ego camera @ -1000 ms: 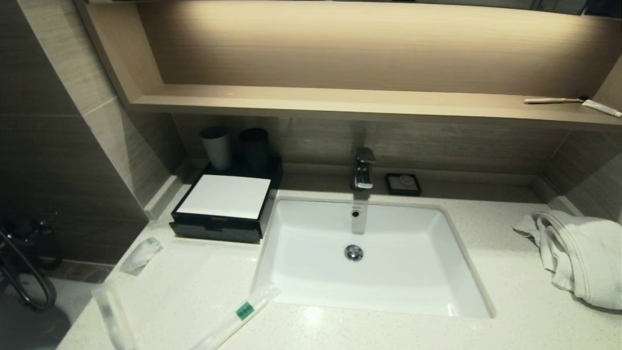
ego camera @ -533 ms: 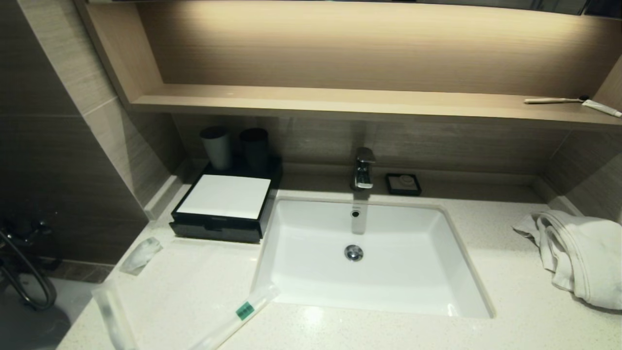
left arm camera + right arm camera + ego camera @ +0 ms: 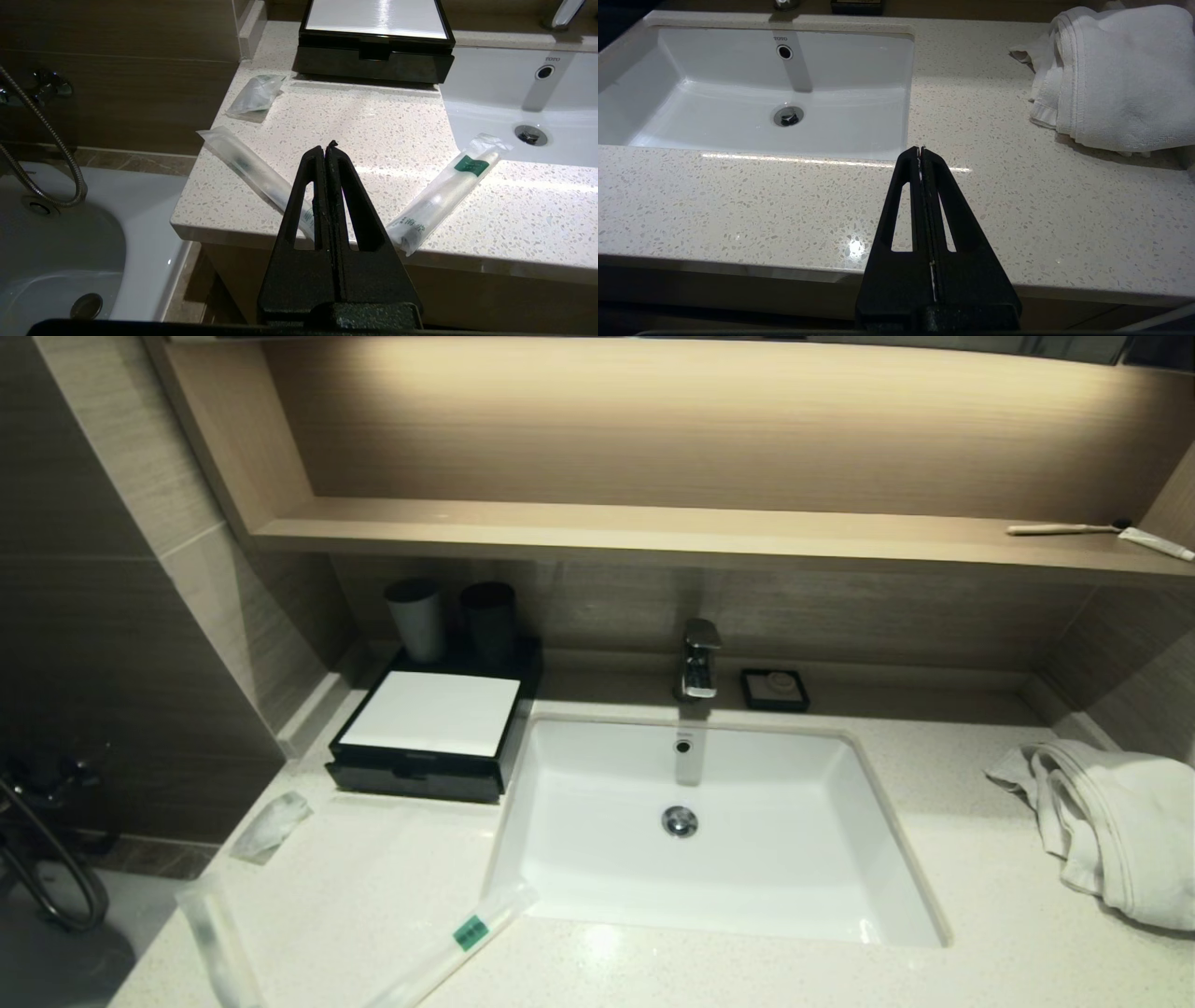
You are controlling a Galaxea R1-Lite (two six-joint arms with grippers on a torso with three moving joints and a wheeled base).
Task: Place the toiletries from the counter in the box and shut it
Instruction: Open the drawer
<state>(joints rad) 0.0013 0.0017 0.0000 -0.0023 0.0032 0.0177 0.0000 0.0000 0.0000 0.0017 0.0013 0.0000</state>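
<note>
At the lower left of the head view, a plain long packet (image 3: 217,943) lies at the tabletop (image 3: 392,887) edge, a short pouch (image 3: 271,823) above it, and a green-labelled packet (image 3: 457,943) toward the basin (image 3: 560,859). All are judged light, thin, slippery and easily crushed; a pinch at mid-length seems best. The black box (image 3: 431,739) is seen shut behind them. Only the wrist views show the left pincer (image 3: 328,145) and right pincer (image 3: 920,150), both pressed together, empty, held off the tabletop's front edge.
</note>
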